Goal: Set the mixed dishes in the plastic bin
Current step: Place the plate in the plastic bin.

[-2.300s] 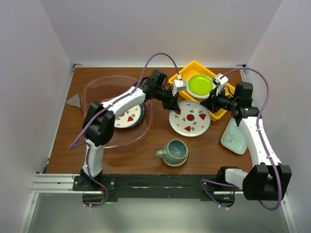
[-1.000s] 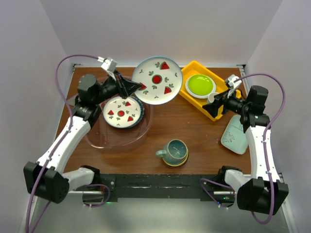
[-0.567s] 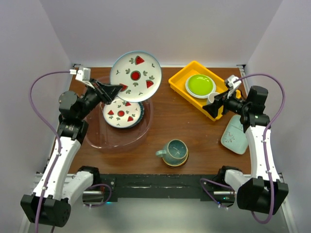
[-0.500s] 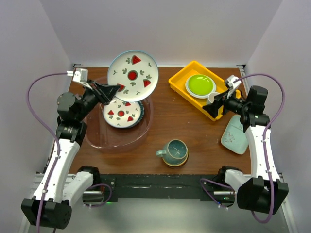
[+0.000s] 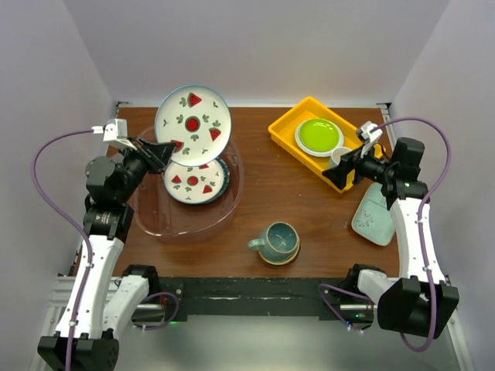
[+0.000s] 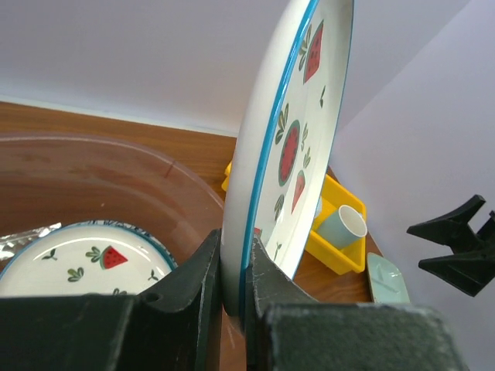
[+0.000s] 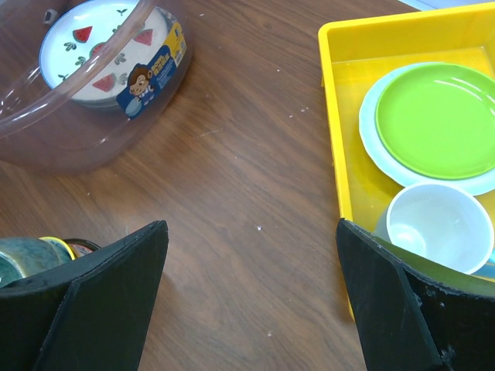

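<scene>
Left gripper (image 5: 162, 148): clamped on fruit plate (image 5: 192, 125) rim, swung from mid-table to above plastic bin (image 5: 178, 226). Right gripper (image 5: 335, 174): wide apart, empty. Leaves only lowering onto 1 matching plate (image 5: 193, 180) inside

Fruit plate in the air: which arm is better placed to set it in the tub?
Left. The left end effector grips the plate by its rim over the tub; the right end effector is open by the yellow tray.

surface: brown wooden table (image 5: 286, 193) | rear left: plastic bin (image 5: 147, 220) | rear right: yellow tray (image 5: 288, 127) | front centre: saucer (image 5: 275, 262) bearing teal mug (image 5: 280, 238) | right: pale mint dish (image 5: 371, 218), near tray
</scene>
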Tool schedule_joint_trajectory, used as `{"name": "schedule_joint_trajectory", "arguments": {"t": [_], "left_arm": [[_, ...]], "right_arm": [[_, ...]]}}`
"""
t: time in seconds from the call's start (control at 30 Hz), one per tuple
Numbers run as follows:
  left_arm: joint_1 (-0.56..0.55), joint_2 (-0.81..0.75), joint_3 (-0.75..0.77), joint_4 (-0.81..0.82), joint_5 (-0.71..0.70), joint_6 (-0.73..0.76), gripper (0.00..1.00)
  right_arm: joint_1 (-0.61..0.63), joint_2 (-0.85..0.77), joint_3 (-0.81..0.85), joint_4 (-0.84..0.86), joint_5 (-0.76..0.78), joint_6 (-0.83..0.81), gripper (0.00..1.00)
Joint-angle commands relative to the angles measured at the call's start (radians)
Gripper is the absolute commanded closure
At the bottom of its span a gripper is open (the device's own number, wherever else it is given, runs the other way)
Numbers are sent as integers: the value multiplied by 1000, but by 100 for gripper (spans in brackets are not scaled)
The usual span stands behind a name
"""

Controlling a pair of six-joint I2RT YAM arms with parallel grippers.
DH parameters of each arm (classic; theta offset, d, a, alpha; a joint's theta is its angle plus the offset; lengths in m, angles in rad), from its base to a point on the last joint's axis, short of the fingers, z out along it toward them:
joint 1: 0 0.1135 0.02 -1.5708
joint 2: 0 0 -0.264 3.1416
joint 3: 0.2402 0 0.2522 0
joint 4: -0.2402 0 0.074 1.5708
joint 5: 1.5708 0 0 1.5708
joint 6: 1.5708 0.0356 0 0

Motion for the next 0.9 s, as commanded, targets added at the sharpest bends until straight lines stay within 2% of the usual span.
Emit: {"name": "schedule_joint_trajectory", "arguments": {"t": [0.0,0.87], "left_arm": [[18,-38,10,113,-66,-20,100],[36,-67,-72,-3,-125,-89,100]], "right_arm": [[-2,5,0,7,-14,-20,6],[-2,25,2,0,-12,-29,6]]}}
